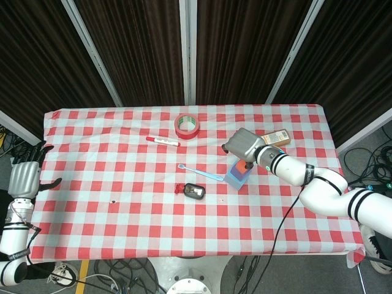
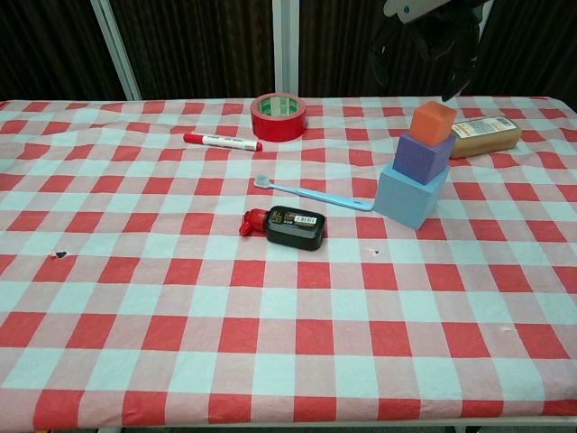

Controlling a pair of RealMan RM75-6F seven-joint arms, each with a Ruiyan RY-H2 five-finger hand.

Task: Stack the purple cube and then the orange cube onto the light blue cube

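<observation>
On the checked tablecloth (image 2: 180, 298), right of centre, stands the stack: light blue cube (image 2: 410, 197) at the bottom, purple cube (image 2: 423, 156) on it, orange cube (image 2: 433, 121) on top. Above the stack, clear of the orange cube, hangs the right hand (image 2: 431, 36), its dark fingers (image 2: 462, 63) spread apart and pointing down, holding nothing. Off the table's far left edge the left hand (image 1: 24, 177) is held flat, fingers extended and apart, touching nothing.
</observation>
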